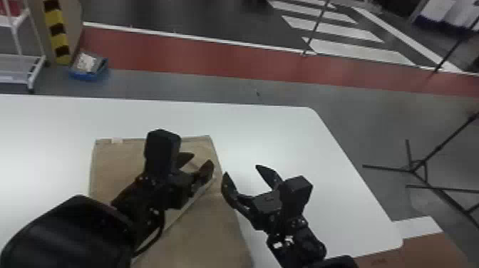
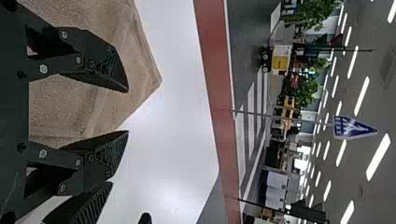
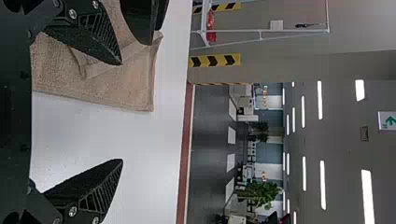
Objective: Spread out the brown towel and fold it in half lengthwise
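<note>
The brown towel (image 1: 117, 160) lies on the white table, a folded-over edge running slantwise across it. Above its right part is my left gripper (image 1: 199, 162), fingers apart. Just right of the towel's right edge my right gripper (image 1: 246, 174) stands open over bare tabletop. In the left wrist view, my left gripper (image 2: 128, 111) is open, with a corner of the towel (image 2: 135, 79) beyond the fingers. In the right wrist view, my right gripper (image 3: 122, 112) has nothing between its widely parted fingers; the towel (image 3: 135, 88) lies partly behind one of them.
The white table (image 1: 267, 128) extends left, behind and right of the towel, with a rounded far right corner. Beyond it on the floor are a blue bin (image 1: 89, 71), a white rack (image 1: 21, 67) at the left and a black tripod stand (image 1: 413, 167) at the right.
</note>
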